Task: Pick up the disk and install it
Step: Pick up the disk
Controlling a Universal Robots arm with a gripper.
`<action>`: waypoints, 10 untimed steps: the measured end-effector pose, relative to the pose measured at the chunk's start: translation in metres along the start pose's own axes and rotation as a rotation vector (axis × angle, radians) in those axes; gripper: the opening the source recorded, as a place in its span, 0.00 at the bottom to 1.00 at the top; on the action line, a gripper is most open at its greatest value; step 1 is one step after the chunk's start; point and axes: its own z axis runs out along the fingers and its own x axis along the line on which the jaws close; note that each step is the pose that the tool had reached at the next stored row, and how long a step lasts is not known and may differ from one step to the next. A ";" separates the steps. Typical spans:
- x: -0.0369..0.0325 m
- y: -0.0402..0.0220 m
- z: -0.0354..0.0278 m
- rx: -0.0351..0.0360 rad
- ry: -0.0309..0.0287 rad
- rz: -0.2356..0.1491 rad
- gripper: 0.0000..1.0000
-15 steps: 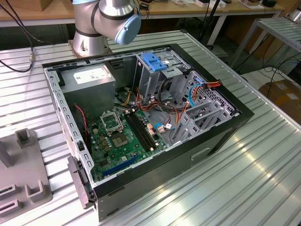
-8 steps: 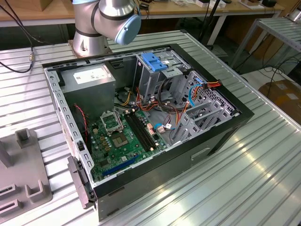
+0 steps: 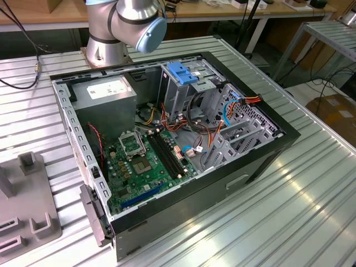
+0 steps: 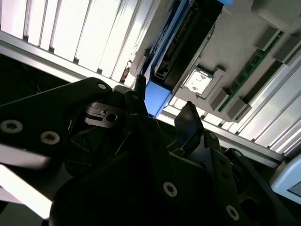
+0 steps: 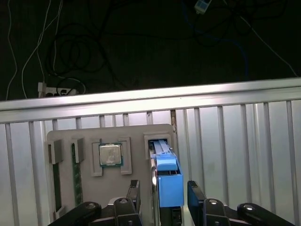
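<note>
The gripper [image 5: 164, 195] spread astride the upright disk [image 5: 168, 176]; we judge it rigid, weighty, shock-sensitive: clamp the flat sides.

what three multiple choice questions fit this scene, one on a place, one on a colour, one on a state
1. Where does the disk stand?
A. in a drawer
B. in a slot of the grey tray
C. in a person's hand

2. What colour are the disk's carrier rails?
A. red
B. blue
C. yellow

3. How is the claw?
A. shut on the disk, lifted clear
B. shut on nothing
C. open, straddling the disk

Answers:
1 B: the first wrist view shows it on edge in the tray's slot.
2 B: the rails are bright blue in both wrist views.
3 C: gaps show between the claw's two sides and the disk.
</note>
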 end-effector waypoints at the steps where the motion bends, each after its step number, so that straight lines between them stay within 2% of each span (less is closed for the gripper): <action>1: 0.0000 0.0004 0.0013 0.0000 0.0000 0.000 0.52; 8: -0.0006 0.0013 0.0088 -0.0001 -0.0003 0.000 0.52; 10: -0.0008 0.0013 0.0136 0.0000 -0.0003 0.000 0.52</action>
